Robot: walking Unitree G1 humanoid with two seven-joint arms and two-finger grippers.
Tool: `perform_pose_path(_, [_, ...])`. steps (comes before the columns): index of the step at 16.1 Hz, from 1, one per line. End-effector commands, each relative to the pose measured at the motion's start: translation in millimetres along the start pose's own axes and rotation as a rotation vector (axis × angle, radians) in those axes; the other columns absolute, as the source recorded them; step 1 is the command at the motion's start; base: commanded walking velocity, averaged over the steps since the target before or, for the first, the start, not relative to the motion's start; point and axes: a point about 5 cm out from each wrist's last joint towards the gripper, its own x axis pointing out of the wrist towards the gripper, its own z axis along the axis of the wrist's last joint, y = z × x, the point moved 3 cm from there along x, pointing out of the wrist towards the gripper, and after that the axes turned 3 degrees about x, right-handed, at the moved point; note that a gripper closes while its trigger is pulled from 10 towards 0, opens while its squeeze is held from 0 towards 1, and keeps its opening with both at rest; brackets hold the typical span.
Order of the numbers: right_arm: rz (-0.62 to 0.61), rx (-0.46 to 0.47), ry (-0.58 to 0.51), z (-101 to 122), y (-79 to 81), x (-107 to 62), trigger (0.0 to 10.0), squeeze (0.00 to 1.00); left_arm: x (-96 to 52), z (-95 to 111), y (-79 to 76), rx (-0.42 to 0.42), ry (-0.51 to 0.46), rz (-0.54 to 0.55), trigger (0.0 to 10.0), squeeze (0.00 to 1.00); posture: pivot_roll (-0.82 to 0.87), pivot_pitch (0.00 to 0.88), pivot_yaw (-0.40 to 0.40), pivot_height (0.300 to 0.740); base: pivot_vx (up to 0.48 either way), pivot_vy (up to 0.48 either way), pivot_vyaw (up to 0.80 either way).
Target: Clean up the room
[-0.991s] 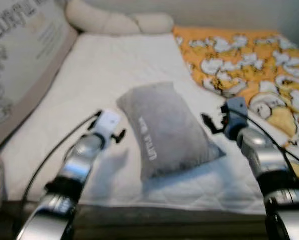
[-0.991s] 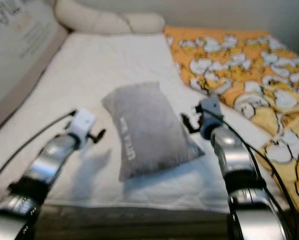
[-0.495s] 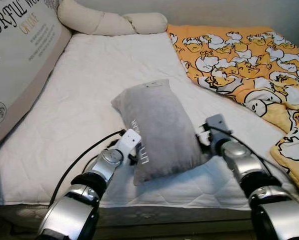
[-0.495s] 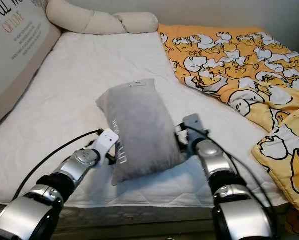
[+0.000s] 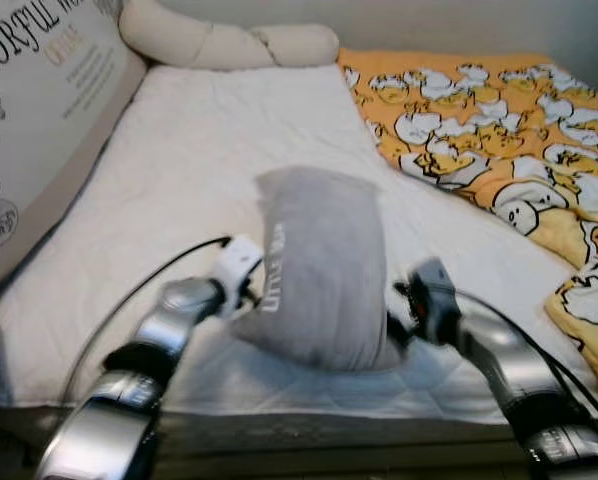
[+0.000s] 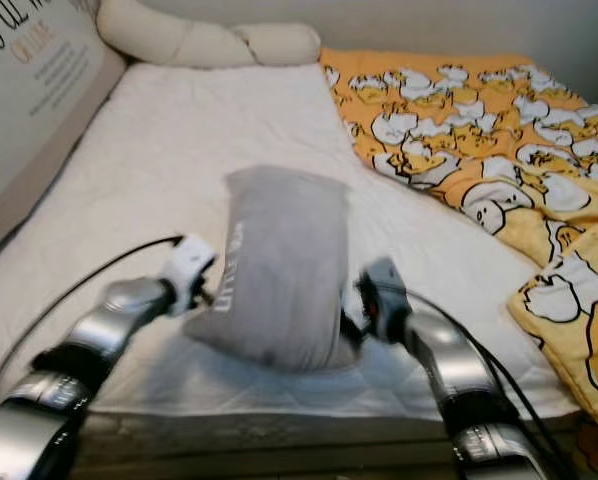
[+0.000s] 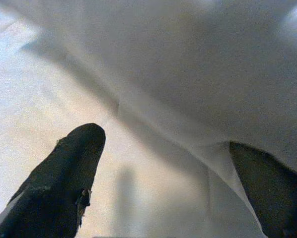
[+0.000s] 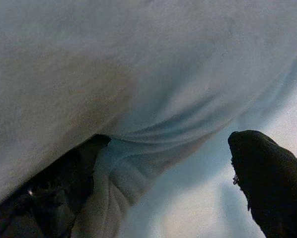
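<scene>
- Two grippers are being pressed against opposite sides of the grey pillow [image 5: 319, 275], which is being held near the front edge of the white mattress [image 5: 209, 130], its lower end seemingly raised a little off the sheet.
- On the robot's left, the left gripper [image 5: 247, 280] is being set against the pillow's side; in its wrist view the two black fingers [image 7: 64, 183] are being kept apart, with mattress visible between them and grey fabric lying above.
- On the other side, the right gripper [image 5: 407, 310] is being pushed into the lower corner; its fingers [image 8: 270, 178] are also being held apart, and a fold of fabric is being bunched against one of them.
- Nothing is being pinched, it seems: the pillow is likely being carried by inward pressure alone.
- For a good lift, equal pressure should be kept from both sides, since soft filling is likely to sag and slip out downward.
- Both arms are best being raised together and at one pace, so that tilting is avoided.
- Beyond the pillow, the orange duck-print blanket [image 5: 479, 110] is lying rumpled, and cream bolsters [image 5: 229, 45] are resting at the head of the bed.
</scene>
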Motion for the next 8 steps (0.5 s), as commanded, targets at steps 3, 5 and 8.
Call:
perform_pose_path(3, [0.082,-0.02,0.001,2,11.2,-13.0,10.0,0.0,-18.7,-9,-14.8,0.007,-0.016,-0.073,10.0,0.0,0.0,0.0,-0.021,0.74,0.0,0.0,0.0])
perform_pose_path(5, [-0.01,0.055,0.025,-3,-4.8,-24.6,10.0,0.0,-32.4,-22,-18.0,-0.023,0.005,-0.058,10.0,0.0,0.0,0.0,-0.02,0.74,0.0,0.0,0.0])
perform_pose_path(8, [-0.214,0.148,-0.01,-2,-38.6,-37.7,10.0,0.0,-45.8,-42,1.3,-0.071,0.066,0.027,10.0,1.0,0.01,0.0,-0.024,0.74,0.0,0.0,0.0])
